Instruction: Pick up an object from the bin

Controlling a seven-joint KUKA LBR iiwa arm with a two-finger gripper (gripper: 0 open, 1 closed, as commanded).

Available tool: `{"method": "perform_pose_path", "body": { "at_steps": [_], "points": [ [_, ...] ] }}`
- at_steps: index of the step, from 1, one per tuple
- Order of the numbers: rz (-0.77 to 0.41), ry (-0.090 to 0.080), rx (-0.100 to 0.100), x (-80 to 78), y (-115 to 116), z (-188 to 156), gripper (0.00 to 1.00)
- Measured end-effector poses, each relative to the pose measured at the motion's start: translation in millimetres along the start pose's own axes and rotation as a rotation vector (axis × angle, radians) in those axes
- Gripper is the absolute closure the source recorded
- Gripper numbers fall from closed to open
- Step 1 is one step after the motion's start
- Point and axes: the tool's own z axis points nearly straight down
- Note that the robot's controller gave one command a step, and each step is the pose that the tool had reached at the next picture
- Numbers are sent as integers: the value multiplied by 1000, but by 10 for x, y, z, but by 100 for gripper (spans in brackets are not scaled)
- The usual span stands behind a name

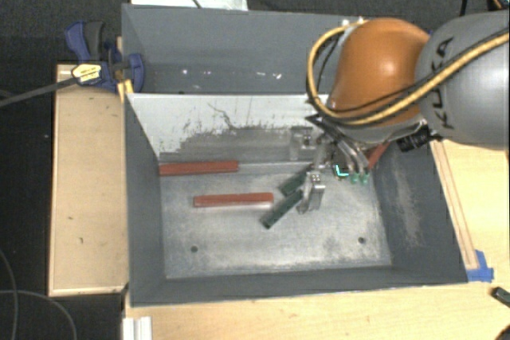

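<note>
Dark green, flat and narrow, the bar (pixel 279 209) that I judge to be my target lies slantwise on the floor of the bin (pixel 263 259), a little right of its middle. Its upper end is right at the gripper (pixel 311 193) and its lower end points toward the near-left corner. From this angle I cannot tell whether the gripper is open or closed, or whether the bar is within its grasp or merely beside it, so I treat the grasp as unproven.

Two red-brown bars lie flat to the left. One (pixel 199 167) runs along the foot of the far wall. The other (pixel 233 201) is nearer the middle, its right end just beside the dark bar.

To do this well, I'd want the tool squarely across the bar's narrow width, close to its end but not off it, then close firmly and lift straight up. A grip so near one end may let the bar swing or slip, and a sideways drag could knock the nearer red-brown bar. I'd rise gently and check that the bar comes with me.
</note>
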Motion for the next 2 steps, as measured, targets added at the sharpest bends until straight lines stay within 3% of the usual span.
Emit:
{"method": "perform_pose_path", "body": {
  "at_steps": [1, 2],
  "points": [
    [-228, -1, 0, -99, 322, 1298, 0],
    [-222, -11, 0, -134, 323, 1232, 100]
  ]
}}
